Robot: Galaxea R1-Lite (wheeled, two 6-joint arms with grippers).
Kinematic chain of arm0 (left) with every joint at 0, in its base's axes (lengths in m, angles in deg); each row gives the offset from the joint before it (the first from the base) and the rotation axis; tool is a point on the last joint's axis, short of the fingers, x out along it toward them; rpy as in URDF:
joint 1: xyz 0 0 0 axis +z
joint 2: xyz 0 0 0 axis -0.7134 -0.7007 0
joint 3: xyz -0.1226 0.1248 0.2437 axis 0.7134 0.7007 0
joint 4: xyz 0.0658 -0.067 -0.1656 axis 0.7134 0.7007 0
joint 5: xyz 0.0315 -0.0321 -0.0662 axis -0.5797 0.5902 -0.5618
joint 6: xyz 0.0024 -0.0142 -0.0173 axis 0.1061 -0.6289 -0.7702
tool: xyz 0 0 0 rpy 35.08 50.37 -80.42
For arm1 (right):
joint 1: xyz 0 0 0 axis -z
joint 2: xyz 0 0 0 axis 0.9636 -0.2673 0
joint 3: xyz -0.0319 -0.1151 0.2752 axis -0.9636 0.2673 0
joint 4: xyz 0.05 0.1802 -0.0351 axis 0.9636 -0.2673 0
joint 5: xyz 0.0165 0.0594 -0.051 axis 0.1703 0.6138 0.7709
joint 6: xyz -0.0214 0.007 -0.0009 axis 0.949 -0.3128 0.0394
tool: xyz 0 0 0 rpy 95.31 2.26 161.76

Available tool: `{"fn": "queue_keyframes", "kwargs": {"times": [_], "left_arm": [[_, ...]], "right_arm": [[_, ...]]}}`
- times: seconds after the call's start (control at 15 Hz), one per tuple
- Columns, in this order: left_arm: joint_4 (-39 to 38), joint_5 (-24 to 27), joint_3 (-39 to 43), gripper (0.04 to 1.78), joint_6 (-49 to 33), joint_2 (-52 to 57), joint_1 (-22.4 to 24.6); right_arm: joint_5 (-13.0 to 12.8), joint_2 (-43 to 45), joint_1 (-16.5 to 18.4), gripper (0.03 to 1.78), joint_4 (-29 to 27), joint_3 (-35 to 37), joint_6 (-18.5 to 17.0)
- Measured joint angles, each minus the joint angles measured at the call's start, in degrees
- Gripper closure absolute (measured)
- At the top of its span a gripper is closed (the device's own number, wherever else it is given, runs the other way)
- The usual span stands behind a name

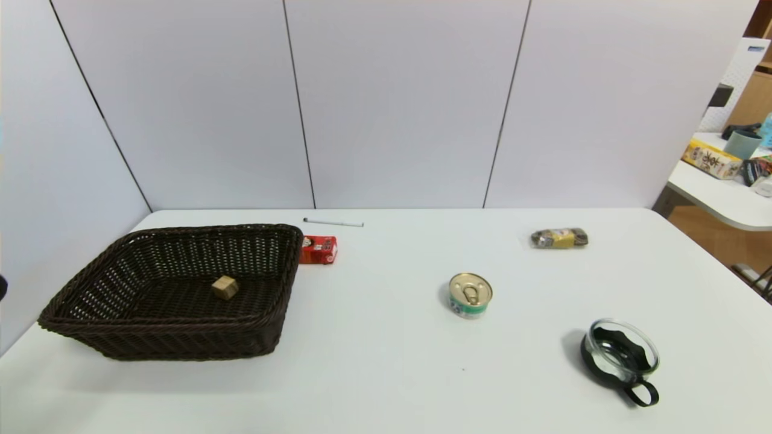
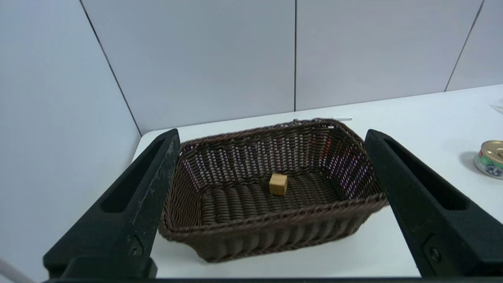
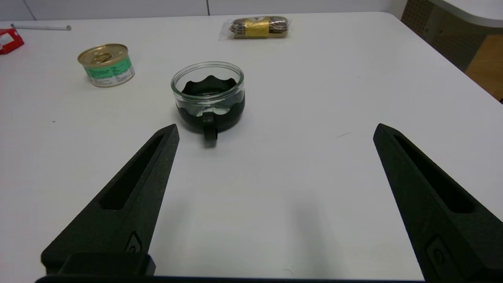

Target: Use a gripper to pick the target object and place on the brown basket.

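A large white table [image 1: 392, 374] fills the foreground, lit evenly from overhead with soft shadows. Behind the table's far edge stands a pale grey panel wall [image 1: 398, 102], divided by thin dark vertical seams; another such panel runs along the table's left side. To the right of the table, beyond its far right corner, a second white table [image 1: 718, 196] with a rounded edge carries assorted clutter, with a strip of wood-toned floor [image 1: 705, 232] between the two tables.
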Motion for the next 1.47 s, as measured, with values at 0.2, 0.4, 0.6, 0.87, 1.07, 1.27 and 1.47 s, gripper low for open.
{"fn": "queue_keyframes", "kwargs": {"times": [0.2, 0.4, 0.6, 0.87, 1.07, 1.27, 1.47], "left_arm": [[1.29, -0.05, 5.67, 0.13, 0.15, 9.02, 0.77], [1.76, -0.02, 11.61, 0.13, 1.19, 17.48, 1.78], [1.77, -0.4, 17.49, 0.13, 1.46, 23.98, 2.05], [0.55, -1.21, 24.55, 0.13, 1.41, 29.83, 2.02], [-3.39, -1.24, 28.88, 0.13, 1.27, 31.4, 2.02], [-2.93, -4.24, 30.21, 0.13, 1.0, 31.87, 2.02], [1.24, -6.44, 30.37, 0.13, 0.96, 31.94, 2.02]], "right_arm": [[-0.02, 0.0, 0.0, 0.1, 0.0, 0.0, -0.02], [-0.02, 0.0, 0.0, 0.1, 0.0, 0.0, 0.0], [-0.02, 0.0, -0.02, 0.1, 0.0, 0.0, -0.02], [0.0, 0.0, 0.01, 0.1, 0.0, 0.0, 0.0], [-0.02, 0.0, 0.0, 0.1, 0.0, 0.0, -0.02], [0.0, 0.0, 0.01, 0.1, -0.02, 0.0, -0.02], [-0.02, 0.0, 0.01, 0.1, 0.0, 0.0, 0.0]]}}
